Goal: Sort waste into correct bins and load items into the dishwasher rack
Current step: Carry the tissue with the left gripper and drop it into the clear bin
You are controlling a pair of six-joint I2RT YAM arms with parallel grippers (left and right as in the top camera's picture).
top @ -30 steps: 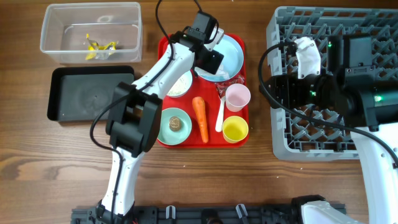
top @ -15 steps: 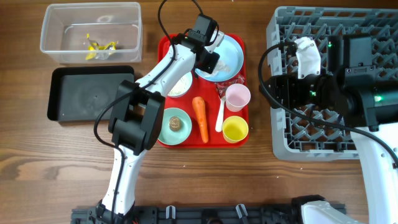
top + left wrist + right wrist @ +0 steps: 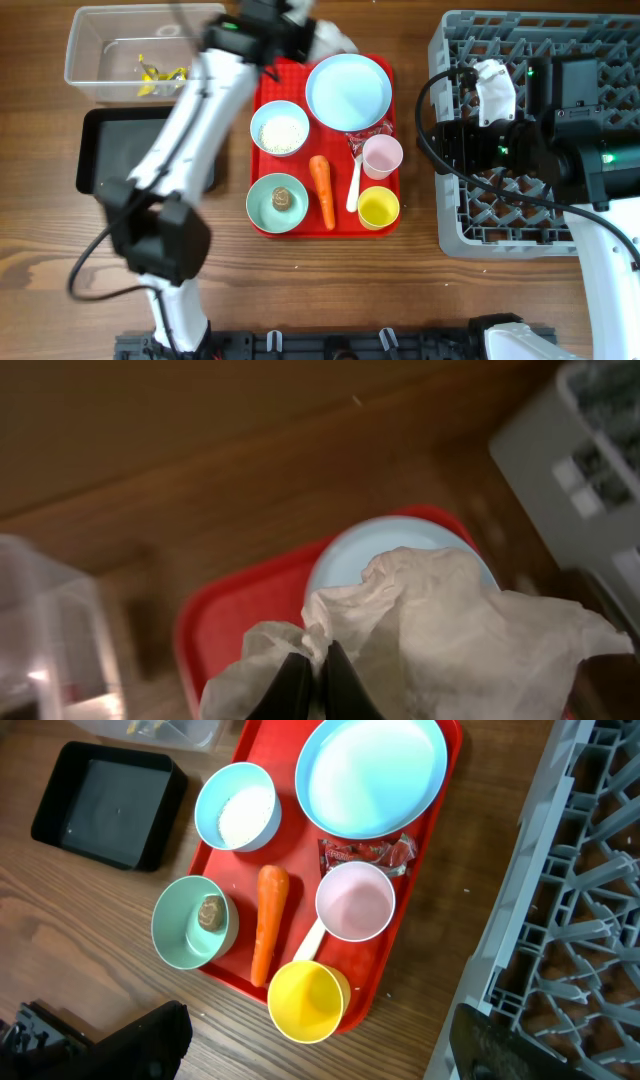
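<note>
My left gripper is shut on a crumpled white tissue and holds it in the air over the back edge of the red tray. In the overhead view the tissue hangs just behind the bare pale blue plate. A bowl of rice, a bowl with a brown lump, a carrot, a red wrapper, a pink cup, a yellow cup and a white spoon lie on the tray. My right gripper stands open, high beside the rack.
The clear tub at the back left holds a yellow wrapper. The black tray sits in front of it, left of the red tray. The grey rack fills the right side of the table.
My left gripper shut on the tissue on the plate, lifted it and swung back and to the left. The plate is now bare. The right arm has not moved.
</note>
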